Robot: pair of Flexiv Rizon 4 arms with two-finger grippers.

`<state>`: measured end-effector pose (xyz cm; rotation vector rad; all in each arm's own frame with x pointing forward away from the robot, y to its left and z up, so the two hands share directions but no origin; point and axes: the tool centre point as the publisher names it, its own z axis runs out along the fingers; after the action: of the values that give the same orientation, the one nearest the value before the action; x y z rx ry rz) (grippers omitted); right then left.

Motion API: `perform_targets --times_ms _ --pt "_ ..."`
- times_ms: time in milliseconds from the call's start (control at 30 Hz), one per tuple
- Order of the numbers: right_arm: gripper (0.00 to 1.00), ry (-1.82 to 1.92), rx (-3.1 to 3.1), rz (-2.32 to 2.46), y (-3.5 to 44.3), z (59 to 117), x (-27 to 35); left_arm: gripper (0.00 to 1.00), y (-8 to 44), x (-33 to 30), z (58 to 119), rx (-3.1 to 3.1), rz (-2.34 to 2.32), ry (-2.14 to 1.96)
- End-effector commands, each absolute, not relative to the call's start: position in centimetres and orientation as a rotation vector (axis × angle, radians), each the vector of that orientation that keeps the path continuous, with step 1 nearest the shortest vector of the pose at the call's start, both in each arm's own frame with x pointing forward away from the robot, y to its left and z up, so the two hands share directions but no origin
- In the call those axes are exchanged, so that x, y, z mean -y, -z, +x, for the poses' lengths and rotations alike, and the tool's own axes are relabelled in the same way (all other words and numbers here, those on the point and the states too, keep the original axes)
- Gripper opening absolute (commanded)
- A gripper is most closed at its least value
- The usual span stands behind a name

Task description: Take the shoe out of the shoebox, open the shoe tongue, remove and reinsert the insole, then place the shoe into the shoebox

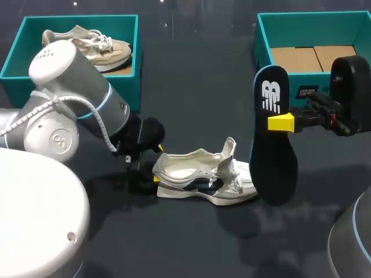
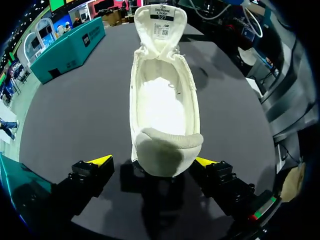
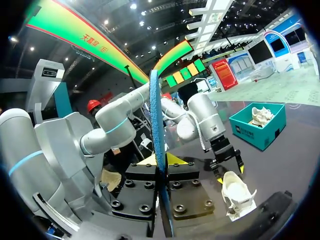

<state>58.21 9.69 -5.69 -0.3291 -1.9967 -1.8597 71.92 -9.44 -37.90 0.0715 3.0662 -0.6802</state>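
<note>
Right now your right gripper (image 1: 281,123) is clenched on the insole (image 1: 272,139), its yellow-tipped fingers pinching the dark insole from both sides a little above its middle. The insole stands upright over the table (image 1: 191,87), out of the shoe, with its lower end just beside the shoe's toe. From your right wrist you see the insole (image 3: 156,150) edge-on, running straight up between the fingers of the right gripper (image 3: 160,160).

Meanwhile the shoe (image 1: 203,176) lies on the table slightly toward 6 o'clock from the middle, sole down, with its heel at 9 o'clock and its toe at 3 o'clock. Its tongue (image 1: 230,150) stands up, leaving the mouth wide open.

Your left gripper (image 1: 152,168) sits at the shoe's 9 o'clock side, right at the heel. From your left wrist, the heel of the shoe (image 2: 162,100) lies between the spread fingers of the left gripper (image 2: 152,162). One yellow tip looks to be against the heel, while the other stands apart from it, so this gripper is released and is not gripping the shoe. The tongue (image 2: 161,22) rises at the far end.

At 10 o'clock on the table is a teal shoebox (image 1: 75,23) holding a second shoe (image 1: 87,46). At 2 o'clock is another teal shoebox (image 1: 313,29) showing its cardboard floor.
</note>
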Motion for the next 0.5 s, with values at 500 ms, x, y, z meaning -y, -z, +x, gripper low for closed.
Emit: perform_targets --times_ms 500 --pt "0.0 1.858 1.997 -0.329 5.77 58.25 -9.79 1.0 37.34 10.1 71.81 -3.145 0.17 0.328"
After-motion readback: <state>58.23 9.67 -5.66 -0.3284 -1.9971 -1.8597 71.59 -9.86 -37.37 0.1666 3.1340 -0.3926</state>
